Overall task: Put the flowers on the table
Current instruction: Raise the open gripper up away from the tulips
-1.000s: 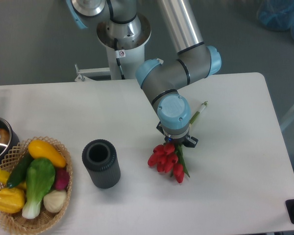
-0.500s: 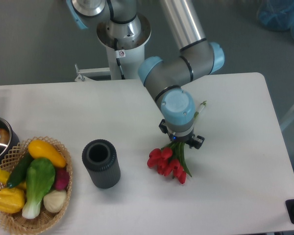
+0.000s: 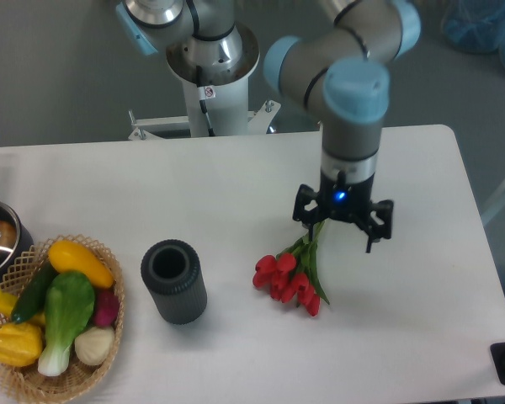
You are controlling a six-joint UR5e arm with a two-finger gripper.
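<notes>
One bunch, flowers (image 3: 289, 275) | heads lower-left, stems upper-right | table (image 3: 421, 278) | jaws apart, above stems

The flowers (image 3: 289, 279) lie on the table (image 3: 421, 286), the gripper (image 3: 342, 225) spread wide above their stems.

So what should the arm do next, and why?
Probably just lift clear and back away. The flowers already lie flat on the table, and the pincer hangs open above their stems, gripping nothing.
</notes>
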